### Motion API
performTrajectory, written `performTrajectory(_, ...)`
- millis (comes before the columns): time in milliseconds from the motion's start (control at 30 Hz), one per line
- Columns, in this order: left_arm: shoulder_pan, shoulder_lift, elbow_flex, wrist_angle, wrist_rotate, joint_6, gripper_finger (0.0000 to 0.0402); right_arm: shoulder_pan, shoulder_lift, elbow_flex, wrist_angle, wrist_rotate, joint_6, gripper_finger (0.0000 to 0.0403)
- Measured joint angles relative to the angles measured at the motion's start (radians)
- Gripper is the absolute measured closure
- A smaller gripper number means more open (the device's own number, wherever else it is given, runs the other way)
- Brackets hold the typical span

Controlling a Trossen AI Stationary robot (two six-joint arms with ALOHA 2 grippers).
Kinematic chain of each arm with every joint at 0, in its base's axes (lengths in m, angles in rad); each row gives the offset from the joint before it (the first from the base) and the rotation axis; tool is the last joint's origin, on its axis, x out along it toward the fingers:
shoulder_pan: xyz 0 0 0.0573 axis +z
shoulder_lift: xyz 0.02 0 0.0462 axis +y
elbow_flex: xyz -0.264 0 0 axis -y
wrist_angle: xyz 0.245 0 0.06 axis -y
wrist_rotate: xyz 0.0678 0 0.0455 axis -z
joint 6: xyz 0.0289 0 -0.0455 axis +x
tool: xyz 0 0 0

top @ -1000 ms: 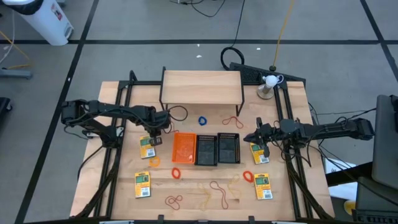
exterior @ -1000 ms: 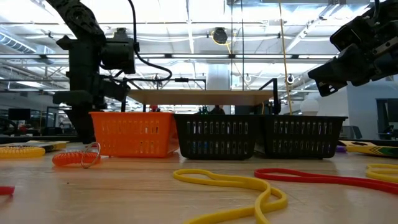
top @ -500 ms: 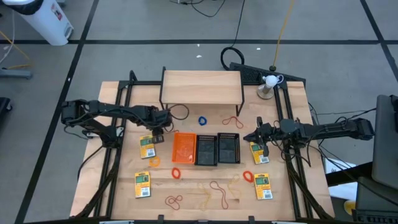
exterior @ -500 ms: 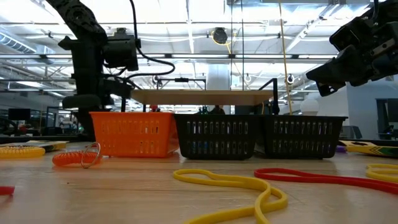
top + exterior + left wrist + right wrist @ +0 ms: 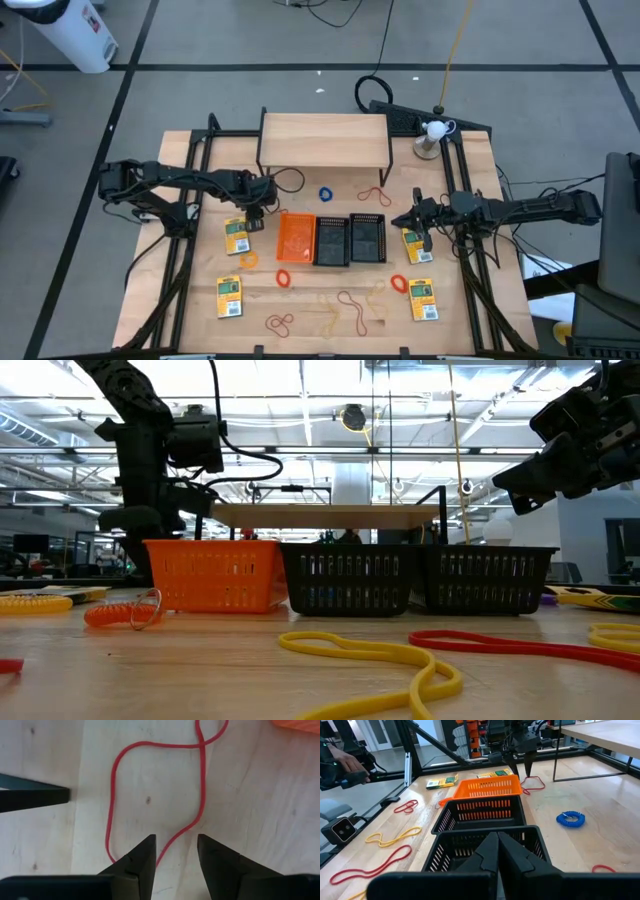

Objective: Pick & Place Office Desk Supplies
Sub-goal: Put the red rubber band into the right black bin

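Parted, my left pincer (image 5: pixel 175 851) hangs over the thin red rubber-band loop (image 5: pixel 201 795) lying on the wooden table (image 5: pixel 260 810) beside the orange mesh bin (image 5: pixel 295 238); my right pincer (image 5: pixel 497 845) is closed, empty.

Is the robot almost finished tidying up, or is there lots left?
Lots left. Nothing looks put away: the orange bin shows nothing inside, and the packs and bands still lie on the table. Right now the left tool is open right above a red rubber band, not gripping it. The right tool is shut and empty, waiting near the black bins.
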Motion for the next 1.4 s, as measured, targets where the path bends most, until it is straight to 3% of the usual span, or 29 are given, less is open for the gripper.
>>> performTrajectory(333, 0.000, 0.004, 0.000, 0.001, 0.000, -0.002, 0.0254, 0.000, 0.000, 0.000, 0.000, 0.000, 0.000, 0.0403)
performTrajectory(600, 0.000, 0.115, 0.005, 0.027, 0.011, -0.005, 0.0254, 0.000, 0.000, 0.000, -0.001, -0.003, 0.001, 0.0403)
performTrajectory(867, 0.000, 0.116, 0.007, 0.021, 0.014, -0.032, 0.0258, 0.000, 0.001, 0.000, -0.001, -0.003, 0.004, 0.0403)
performTrajectory(967, 0.000, 0.116, 0.007, 0.018, 0.033, -0.032, 0.0290, 0.000, 0.001, 0.000, 0.000, -0.003, 0.004, 0.0403)
performTrajectory(1133, -0.001, 0.116, 0.007, 0.014, 0.055, -0.027, 0.0387, 0.000, 0.001, 0.000, 0.000, -0.002, 0.007, 0.0403)
performTrajectory(1400, -0.007, 0.085, 0.004, 0.013, 0.051, -0.029, 0.0400, 0.000, 0.001, 0.000, 0.008, -0.001, 0.007, 0.0403)
